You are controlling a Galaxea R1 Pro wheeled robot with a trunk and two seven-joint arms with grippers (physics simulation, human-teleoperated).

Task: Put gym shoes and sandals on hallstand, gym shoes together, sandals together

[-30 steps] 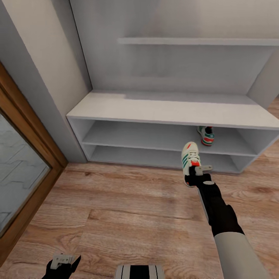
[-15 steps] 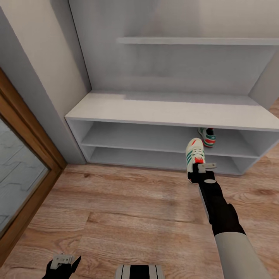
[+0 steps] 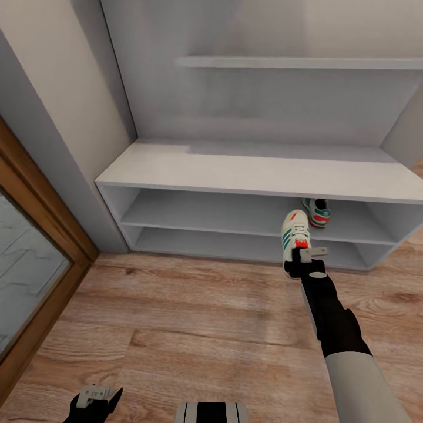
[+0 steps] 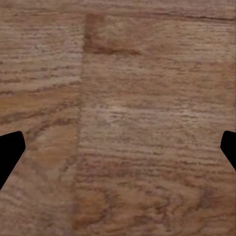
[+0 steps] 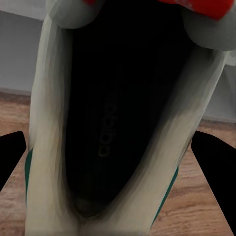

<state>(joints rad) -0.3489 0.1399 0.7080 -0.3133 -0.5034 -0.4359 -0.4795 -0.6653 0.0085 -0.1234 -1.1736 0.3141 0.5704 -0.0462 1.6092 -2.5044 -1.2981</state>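
The right claw (image 3: 298, 258) pinches a shoe (image 3: 294, 236) by its heel and holds it in the air, toe pointing toward the rack (image 3: 252, 170), just in front of the rack's two open shelves. From the right wrist, the shoe (image 5: 123, 123) shows its dark inside between cream walls, with red at the tongue, and the black fingertips (image 5: 216, 157) stand on either side of it. A second shoe (image 3: 318, 212) sits on the upper open shelf, under the broad top, close behind the held one but apart from it. The rack's top is pale grey, and a floating shelf (image 3: 294, 62) hangs above it.

The left claw (image 3: 94, 398) hangs low over the floor (image 3: 176, 329); from the left wrist its dark fingertips (image 4: 10, 152) stand spread wide, with only wood planks (image 4: 123, 123) between them. A wood-framed glass door (image 3: 35, 258) stands at the left wall.
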